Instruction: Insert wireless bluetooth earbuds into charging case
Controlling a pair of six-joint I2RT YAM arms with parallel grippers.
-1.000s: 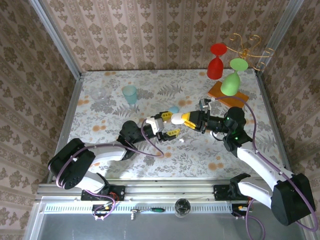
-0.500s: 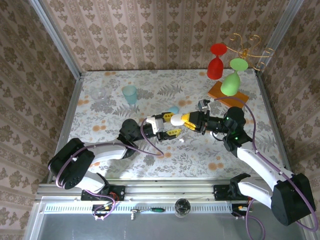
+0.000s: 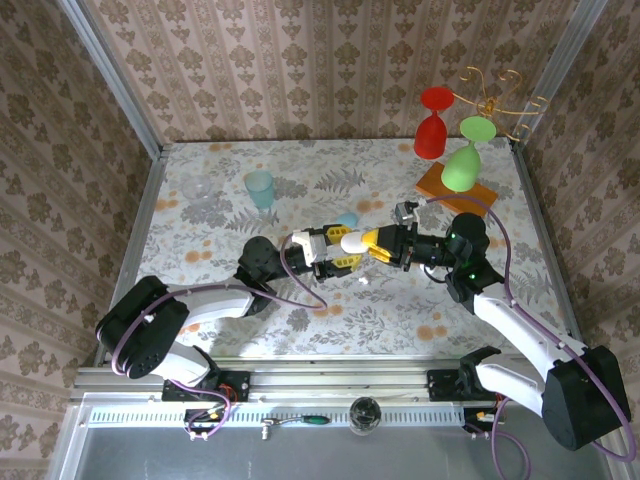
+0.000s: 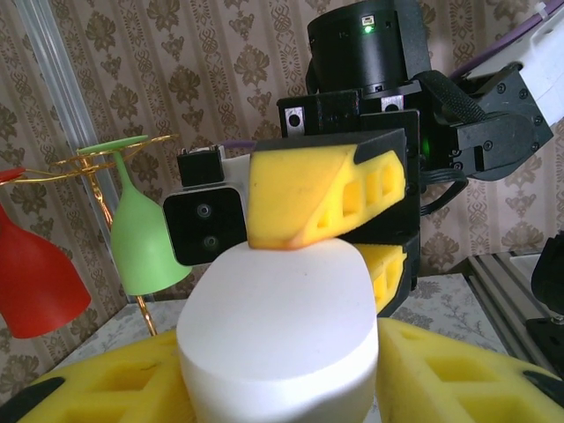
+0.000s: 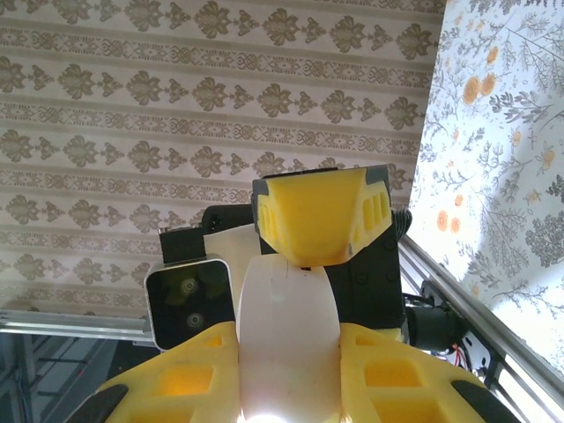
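- Right claw [image 3: 374, 243] clamps one end of the white charging case [image 3: 352, 241] above the counter's [image 3: 300, 200] middle.
- Left claw [image 3: 338, 254] is around its other end, still half open.
- Tiny white earbud [image 3: 362, 281] lies on the counter, just nearer the near edge.

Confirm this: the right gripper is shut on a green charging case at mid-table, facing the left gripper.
Not green. The top external view shows the right gripper shut on a white charging case at mid-table, facing the left gripper.
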